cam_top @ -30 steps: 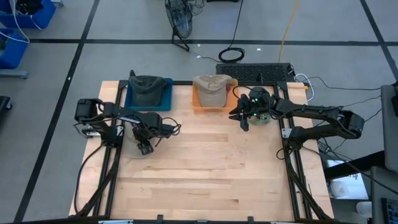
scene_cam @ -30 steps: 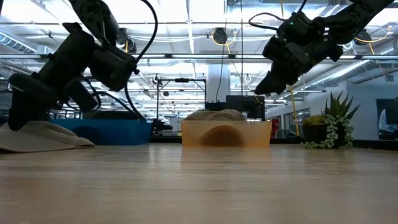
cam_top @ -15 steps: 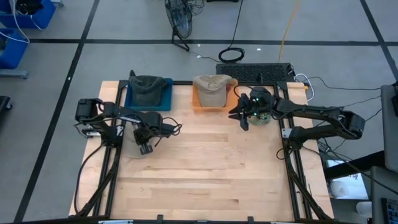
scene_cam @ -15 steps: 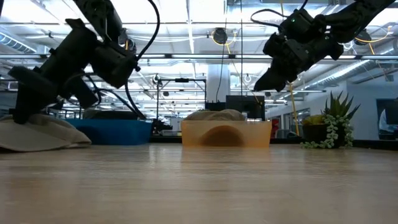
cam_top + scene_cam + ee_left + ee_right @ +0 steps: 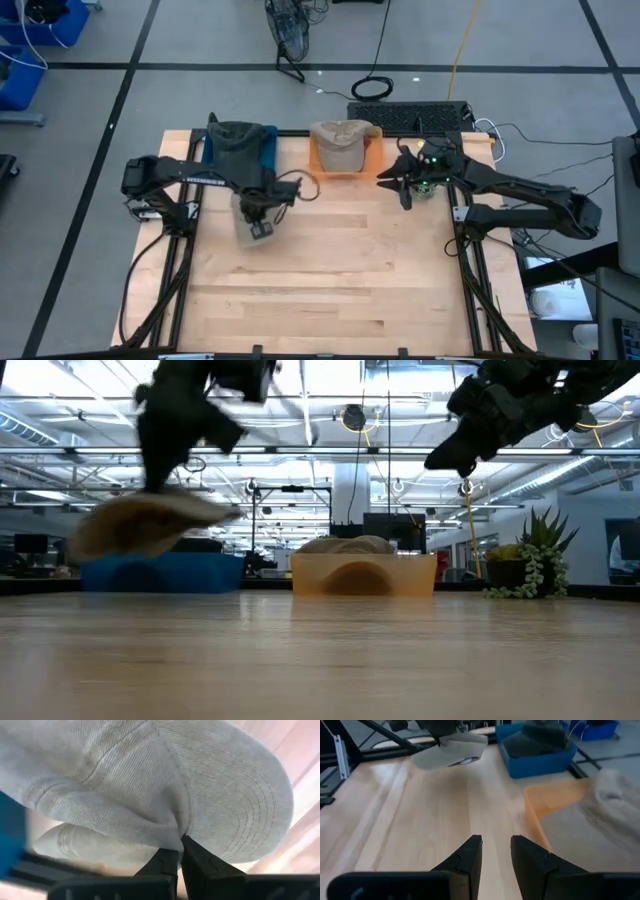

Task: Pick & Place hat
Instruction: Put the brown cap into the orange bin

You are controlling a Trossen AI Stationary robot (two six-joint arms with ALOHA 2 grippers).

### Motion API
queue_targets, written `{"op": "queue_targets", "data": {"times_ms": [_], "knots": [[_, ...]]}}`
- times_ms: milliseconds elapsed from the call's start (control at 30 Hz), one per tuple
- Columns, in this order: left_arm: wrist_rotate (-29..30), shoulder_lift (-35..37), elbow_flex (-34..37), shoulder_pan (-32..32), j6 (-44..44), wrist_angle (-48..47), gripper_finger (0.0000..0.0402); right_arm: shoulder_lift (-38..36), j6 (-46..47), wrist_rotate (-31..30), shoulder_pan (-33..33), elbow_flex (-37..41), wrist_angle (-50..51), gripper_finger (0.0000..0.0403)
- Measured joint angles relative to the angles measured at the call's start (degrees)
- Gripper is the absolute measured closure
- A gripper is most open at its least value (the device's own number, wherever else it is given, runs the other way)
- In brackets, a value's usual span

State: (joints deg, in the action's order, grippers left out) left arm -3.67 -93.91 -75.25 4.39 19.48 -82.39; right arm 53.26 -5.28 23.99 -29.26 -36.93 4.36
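Observation:
My left gripper (image 5: 259, 222) is shut on a light grey cap (image 5: 245, 214), which fills the left wrist view (image 5: 150, 785). In the low view the cap (image 5: 150, 522) hangs in the air, clear of the table, in front of the blue bin. My right gripper (image 5: 401, 187) is open and empty, up in the air to the right of the orange bin; its fingers show in its wrist view (image 5: 496, 854). A dark hat (image 5: 238, 143) lies in the blue bin (image 5: 268, 163). A beige hat (image 5: 339, 141) lies in the orange bin (image 5: 318, 168). My left gripper pinches the cap between its two fingers (image 5: 200, 862) at the seam where the crown meets the brim (image 5: 176, 832). The cloth puckers at the fingertips. The cap is lifted clear of the table, with the brim spreading out to one side of the fingers.
The two bins stand side by side at the table's far edge. A small potted plant (image 5: 530, 560) stands at the far right. Bare wood (image 5: 330, 270) stretches over the table's middle and near half.
My left gripper has gone up and toward the table's right edge, having closed on the grey cap. The cap, which lay on the table at the left, is now lifted clear and hangs in front of the blue bin. My right gripper has shifted a little to the right.

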Motion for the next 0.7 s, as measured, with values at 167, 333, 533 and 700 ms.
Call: {"op": "queue_targets", "data": {"times_ms": [167, 333, 533, 700], "knots": [[8.5, 0.0, -12.4, 1.4, -1.3, 2.4, 0.0393, -5.3, -0.2, -0.5, 0.0, 0.0, 1.1, 0.031], [14.3, 0.0, -20.7, 3.1, -6.2, 13.8, 0.0394, -8.8, 0.5, -7.5, 0.0, 0.0, 1.1, 0.031], [14.2, -3.5, -23.8, 6.0, -13.9, 24.0, 0.0393, -10.4, 1.2, -11.9, 0.0, 0.0, 1.1, 0.031], [14.4, -10.3, -27.2, 9.1, -18.8, 24.2, 0.0397, -10.6, 0.3, -12.1, 0.0, 0.0, 1.1, 0.031]]}}
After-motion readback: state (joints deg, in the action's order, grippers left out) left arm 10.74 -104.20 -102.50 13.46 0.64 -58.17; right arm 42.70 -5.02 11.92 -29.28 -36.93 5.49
